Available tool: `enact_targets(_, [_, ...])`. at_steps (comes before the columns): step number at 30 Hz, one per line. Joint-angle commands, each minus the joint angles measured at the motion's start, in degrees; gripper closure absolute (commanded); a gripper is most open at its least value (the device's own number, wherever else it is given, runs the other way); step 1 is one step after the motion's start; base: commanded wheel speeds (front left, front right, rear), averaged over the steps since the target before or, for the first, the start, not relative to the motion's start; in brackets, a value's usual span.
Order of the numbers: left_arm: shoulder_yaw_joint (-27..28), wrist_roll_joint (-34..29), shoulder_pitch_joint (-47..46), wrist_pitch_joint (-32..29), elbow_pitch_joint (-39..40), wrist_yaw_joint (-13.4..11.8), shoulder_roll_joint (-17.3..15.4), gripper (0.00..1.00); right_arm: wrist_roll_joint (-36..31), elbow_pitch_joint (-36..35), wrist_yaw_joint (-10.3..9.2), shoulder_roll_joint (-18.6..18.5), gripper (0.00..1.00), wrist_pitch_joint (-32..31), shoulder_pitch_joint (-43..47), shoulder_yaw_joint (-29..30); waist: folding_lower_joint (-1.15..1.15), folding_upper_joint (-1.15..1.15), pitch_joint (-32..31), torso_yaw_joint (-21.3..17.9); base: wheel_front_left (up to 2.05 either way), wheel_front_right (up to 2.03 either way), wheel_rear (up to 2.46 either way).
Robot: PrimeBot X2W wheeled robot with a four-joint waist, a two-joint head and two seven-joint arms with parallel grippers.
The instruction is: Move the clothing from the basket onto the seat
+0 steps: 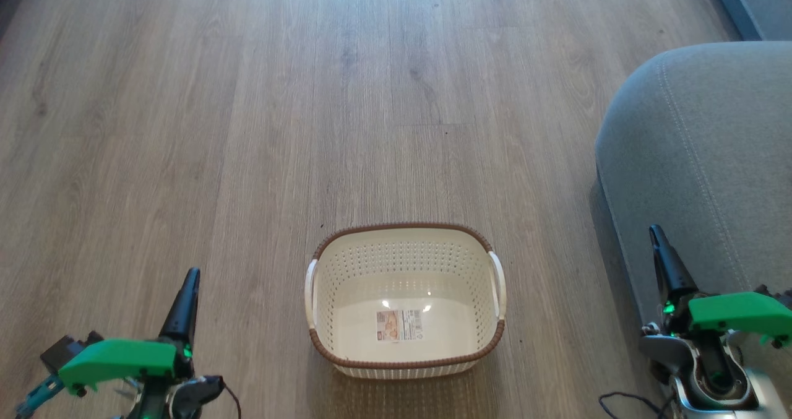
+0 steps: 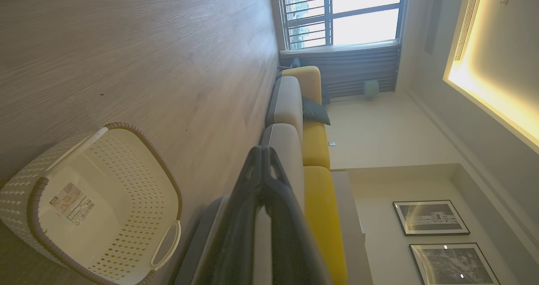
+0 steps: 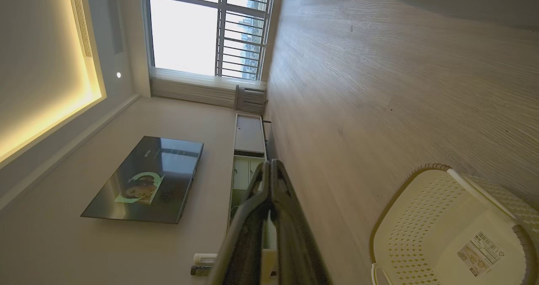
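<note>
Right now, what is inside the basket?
The basket is empty except for a label sticker on its base. In the head view, the inner face of its near wall is hidden.

I am looking into a home living room. Pale wood-plank floor (image 1: 309, 97) fills the head view. The left wrist view shows a grey and yellow sofa (image 2: 286, 104) mid-frame and framed pictures (image 2: 430, 217) at lower right. The right wrist view shows a wall-mounted television (image 3: 145, 179) at lower left and a tall window (image 3: 185, 28) at the top.

A cream perforated basket (image 1: 405, 264) with brown rim stood upright, near centre. A large grey seat (image 1: 699, 159) lay apart at right.
</note>
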State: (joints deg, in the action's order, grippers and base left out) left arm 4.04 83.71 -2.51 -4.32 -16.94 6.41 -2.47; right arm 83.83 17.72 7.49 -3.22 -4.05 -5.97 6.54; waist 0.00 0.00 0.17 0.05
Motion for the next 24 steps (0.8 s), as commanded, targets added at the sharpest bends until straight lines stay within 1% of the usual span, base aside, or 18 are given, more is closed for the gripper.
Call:
enact_targets(1, [2.1, 1.5, -3.2, -0.5, 2.3, 0.5, -0.4, 1.00, 1.6, -2.5, 0.00, 0.1, 1.00, -0.7, -0.5, -0.8, 0.00, 0.00, 0.0, 0.0, 0.00, 0.00, 0.00])
enact_targets(11, [2.5, 8.1, -3.7, -2.1, 2.8, 1.1, -0.4, 1.00, 8.0, -3.6, 0.00, 0.3, 1.00, -2.4, -0.2, 0.0, 0.00, 0.00, 0.0, 0.0, 0.00, 0.00, 0.00])
enact_targets(24, [2.5, 8.4, -3.7, -2.2, 2.9, 1.1, -0.4, 1.00, 8.3, -3.7, 0.00, 0.3, 1.00, -2.4, -0.2, 0.0, 0.00, 0.00, 0.0, -0.1, 0.00, 0.00, 0.00])
